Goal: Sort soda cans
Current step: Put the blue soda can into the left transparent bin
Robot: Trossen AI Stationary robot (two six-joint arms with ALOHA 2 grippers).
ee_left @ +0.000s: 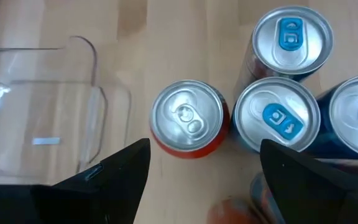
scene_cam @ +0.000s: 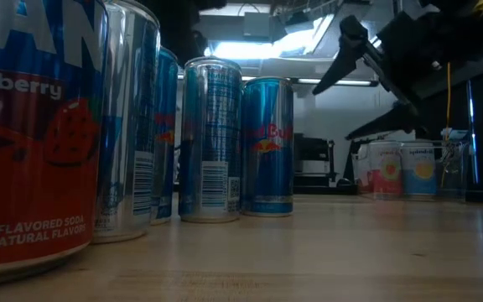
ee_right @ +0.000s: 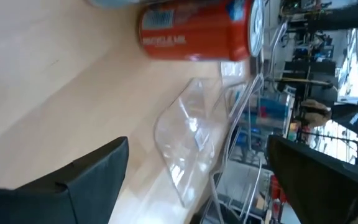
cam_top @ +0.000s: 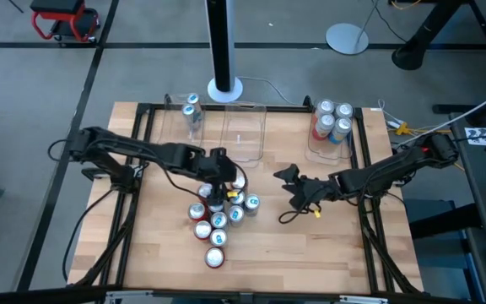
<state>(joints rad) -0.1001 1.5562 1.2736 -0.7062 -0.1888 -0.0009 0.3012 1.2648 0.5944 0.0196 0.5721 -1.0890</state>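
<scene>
Several soda cans (cam_top: 218, 215), red and blue with silver tops, stand upright in a cluster at the table's middle; they also show close up in the low view (scene_cam: 212, 138). My left gripper (cam_top: 218, 173) hovers open above the cluster's far end. In the left wrist view (ee_left: 204, 149) its fingers stand on either side of a red can (ee_left: 187, 118), above it and apart from it, next to blue-tabbed cans (ee_left: 277, 115). My right gripper (cam_top: 292, 181) is open and empty to the right of the cluster, raised off the table (scene_cam: 367, 84). It faces a red can (ee_right: 197, 25).
Three clear plastic bins stand along the far edge: the left bin (cam_top: 184, 118) holds two cans, the middle bin (cam_top: 245, 131) shows nothing inside, the right bin (cam_top: 332, 127) holds several cans. Black frame rails (cam_top: 142, 135) border the table. Bare wood lies near the front edge.
</scene>
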